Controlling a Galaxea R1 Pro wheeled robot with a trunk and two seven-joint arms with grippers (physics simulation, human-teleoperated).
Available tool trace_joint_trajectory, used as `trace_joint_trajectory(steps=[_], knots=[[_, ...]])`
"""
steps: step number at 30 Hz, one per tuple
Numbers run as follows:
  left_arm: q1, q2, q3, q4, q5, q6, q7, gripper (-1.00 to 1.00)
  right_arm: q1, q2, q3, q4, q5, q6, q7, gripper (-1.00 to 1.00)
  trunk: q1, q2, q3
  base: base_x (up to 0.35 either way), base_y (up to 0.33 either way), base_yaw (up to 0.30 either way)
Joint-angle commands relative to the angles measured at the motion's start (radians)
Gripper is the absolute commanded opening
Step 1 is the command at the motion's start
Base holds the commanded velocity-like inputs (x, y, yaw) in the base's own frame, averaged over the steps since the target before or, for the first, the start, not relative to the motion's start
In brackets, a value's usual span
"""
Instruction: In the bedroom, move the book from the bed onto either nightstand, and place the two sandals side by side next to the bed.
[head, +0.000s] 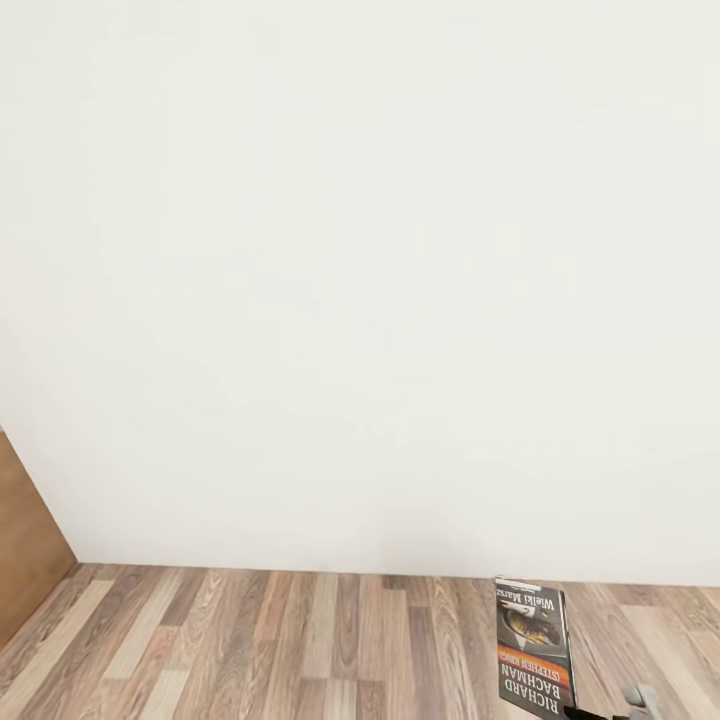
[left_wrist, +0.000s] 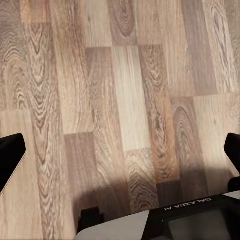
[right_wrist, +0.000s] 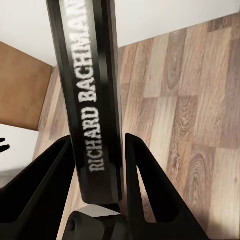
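Book (right_wrist: 92, 100): thin, light, probably flexes; best held near its spine.
Right gripper (right_wrist: 102, 170): pinching the book's lower edge.
Left gripper (left_wrist: 120, 155): fingers spread, empty.

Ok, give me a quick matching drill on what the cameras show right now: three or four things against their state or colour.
Things:
1. book
2. right hand
3. left hand
4. wall

States:
A. plain white
B. open, over bare wood-plank floor
C. held upright off the floor, spine lettering "Richard Bachman"
D. shut on the spine of a paperback

Pairs: 1-C, 2-D, 3-B, 4-A
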Motion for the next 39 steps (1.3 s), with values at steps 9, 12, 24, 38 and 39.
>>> trace_joint_trajectory(steps=[9, 12, 24, 38, 39], knots=[[-0.001, 0.000, 0.009, 0.001, -0.009, -0.003, -0.003, 1.00, -0.001, -0.001, 0.001, 0.000, -0.011, 0.008, 0.003, -1.00, 0.001, -0.001, -0.001, 0.297, 0.000, 0.000], [-0.001, 0.000, 0.009, 0.001, -0.010, -0.003, -0.003, 1.00, -0.001, -0.001, 0.001, 0.000, -0.011, 0.008, 0.003, -1.00, 0.001, -0.001, -0.001, 0.097, 0.000, 0.000], [-0.001, 0.000, 0.009, 0.001, -0.010, -0.003, -0.003, 1.00, -0.001, -0.001, 0.001, 0.000, -0.011, 0.008, 0.003, -1.00, 0.001, -0.001, -0.001, 0.081, 0.000, 0.000], [-0.001, 0.000, 0.009, 0.001, -0.010, -0.003, -0.003, 1.00, -0.001, -0.001, 0.001, 0.000, -0.011, 0.008, 0.003, -1.00, 0.001, -0.001, -0.001, 0.312, 0.000, 0.000], [-0.001, 0.000, 0.009, 0.001, -0.010, -0.003, -0.003, 1.00, -0.001, -0.001, 0.001, 0.000, -0.011, 0.008, 0.003, -1.00, 0.001, -0.001, -0.001, 0.257, 0.000, 0.000]])
